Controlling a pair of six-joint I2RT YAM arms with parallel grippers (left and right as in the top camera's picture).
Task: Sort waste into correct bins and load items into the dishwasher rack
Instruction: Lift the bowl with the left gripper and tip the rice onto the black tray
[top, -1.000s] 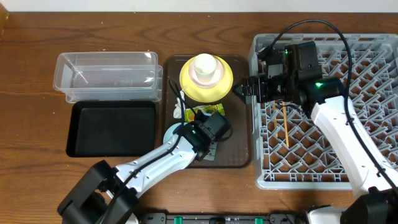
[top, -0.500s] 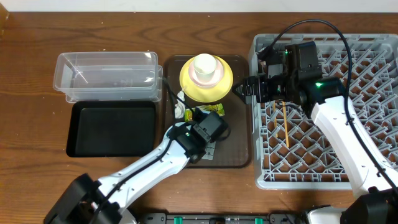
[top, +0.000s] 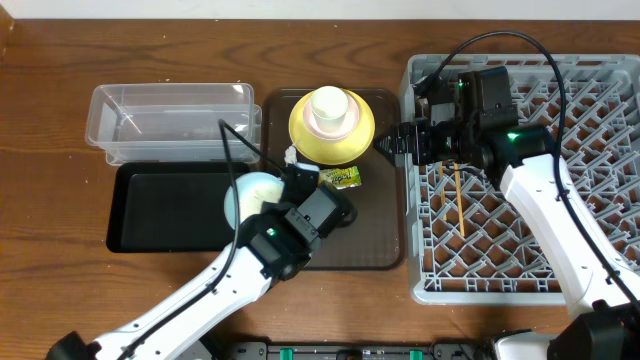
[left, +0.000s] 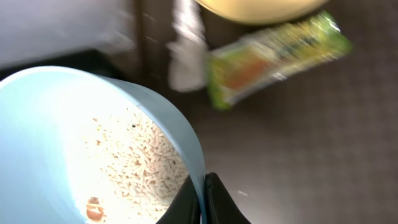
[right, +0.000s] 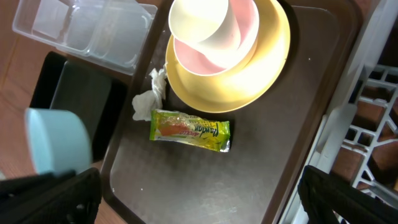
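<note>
I see left arm stretched forward, left end effector (left: 203, 200) pinching round light blue bowl (left: 74, 143) rim; right end effector (top: 388, 143) agape over dish rack edge.

light blue bowl (left: 50, 124), yellow plate (right: 264, 68), green-and-yellow wrapper (right: 189, 132), black tray (top: 170, 210)

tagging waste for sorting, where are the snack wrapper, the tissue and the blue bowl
snack wrapper (right: 189, 130), right wrist view, middle of its printed face
tissue (right: 148, 101), right wrist view, its crumpled main clump
light blue bowl (left: 43, 124), left wrist view, bare inner wall
</note>
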